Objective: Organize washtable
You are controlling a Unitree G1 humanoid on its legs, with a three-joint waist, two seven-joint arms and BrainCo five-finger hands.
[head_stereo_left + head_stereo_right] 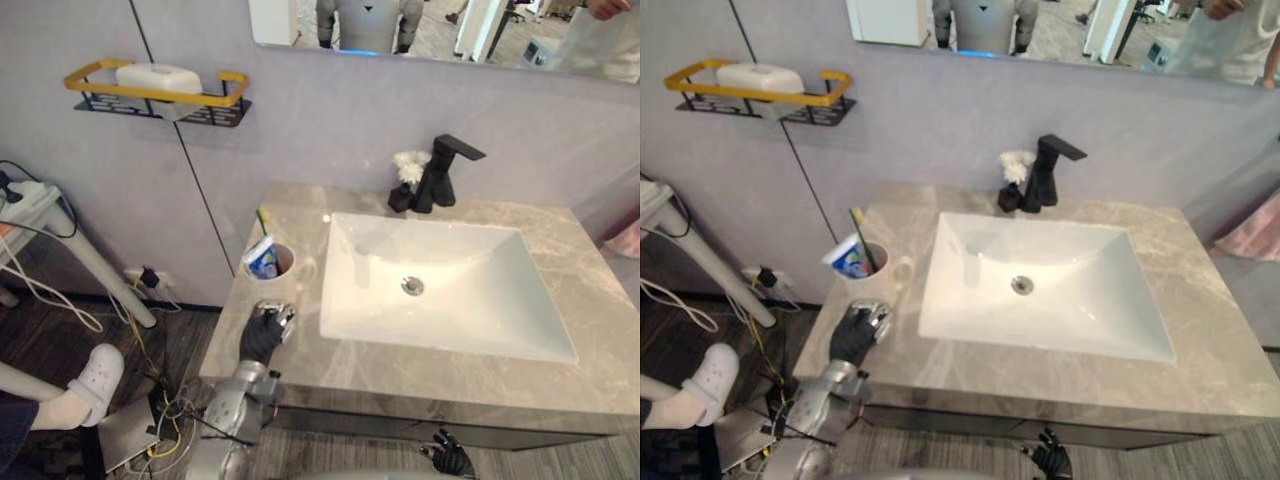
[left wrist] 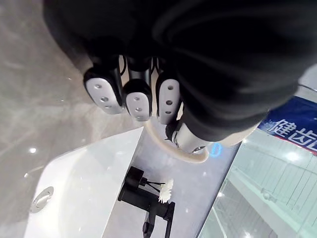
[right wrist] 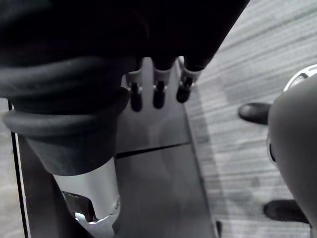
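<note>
Gently ease the left hand [image 1: 262, 335], fingers seemingly curled and empty, forward to the cream ceramic mug [image 1: 296, 282] just beyond its fingertips, gripping without tipping the blue-and-white toothpaste tube [image 1: 262, 258] and green toothbrush [image 1: 857, 229] inside.

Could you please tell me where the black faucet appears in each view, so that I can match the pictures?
Left eye view: the faucet stands at the counter's back edge, behind the sink.
Right eye view: the faucet is behind the sink, right of the picture's centre.
Left wrist view: the faucet is beyond the sink's corner.
Right wrist view: this camera faces the dark cabinet front and the floor.
Shared landmark: the white flower beside the faucet.
</note>
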